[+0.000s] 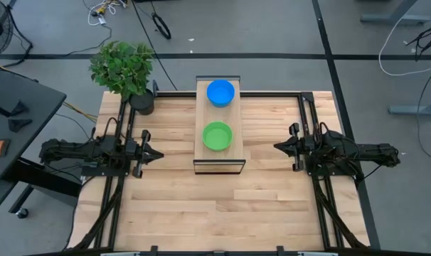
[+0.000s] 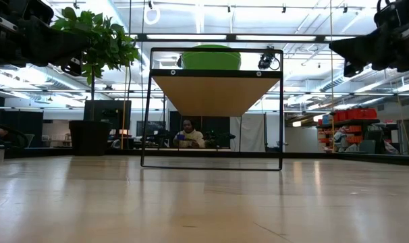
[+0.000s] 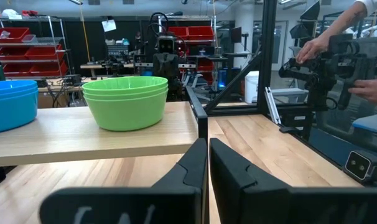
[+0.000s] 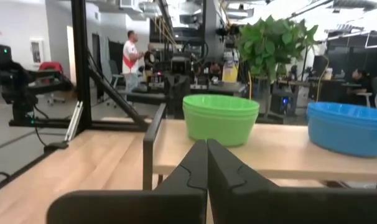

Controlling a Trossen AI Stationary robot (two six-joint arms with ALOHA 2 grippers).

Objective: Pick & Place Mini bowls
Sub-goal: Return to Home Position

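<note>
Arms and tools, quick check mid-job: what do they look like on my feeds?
The left arm and right arm are matte black, built of chunky jointed segments with black cables looping along them. The left tool and right tool each taper to two dark wedge-shaped fingers. The right wrist view shows a small stepped notch along their inner edges.

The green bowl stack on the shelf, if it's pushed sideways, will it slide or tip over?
Probably slides: the green bowl stack sits wide and low on the smooth wooden shelf. Likely light, given thin plastic rims. The nested bowls may shift apart if nudged high.
</note>
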